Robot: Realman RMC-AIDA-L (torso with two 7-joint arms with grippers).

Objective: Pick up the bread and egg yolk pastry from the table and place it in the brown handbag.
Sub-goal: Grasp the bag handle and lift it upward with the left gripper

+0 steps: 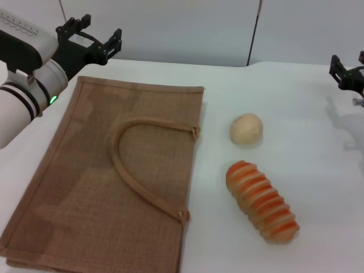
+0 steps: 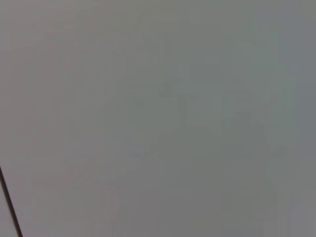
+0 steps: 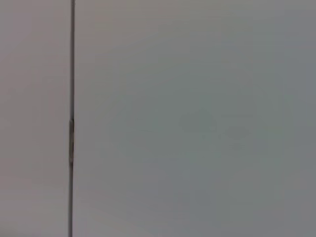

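Observation:
The brown handbag (image 1: 108,176) lies flat on the left half of the white table, its looped handle resting on top. To its right sits the egg yolk pastry (image 1: 245,128), a pale round ball. Nearer the front lies the bread (image 1: 263,202), striped orange and cream, set at a slant. My left gripper (image 1: 94,35) hangs open and empty above the bag's far left corner. At the far right edge of the head view, my right gripper (image 1: 348,63) is open, empty and well away from both foods. Neither wrist view shows any of these things.
The table (image 1: 296,108) ends at a pale wall with a dark vertical seam (image 1: 250,40). The left wrist view shows grey wall with a dark seam (image 2: 10,207). The right wrist view shows the same wall and another seam (image 3: 71,123).

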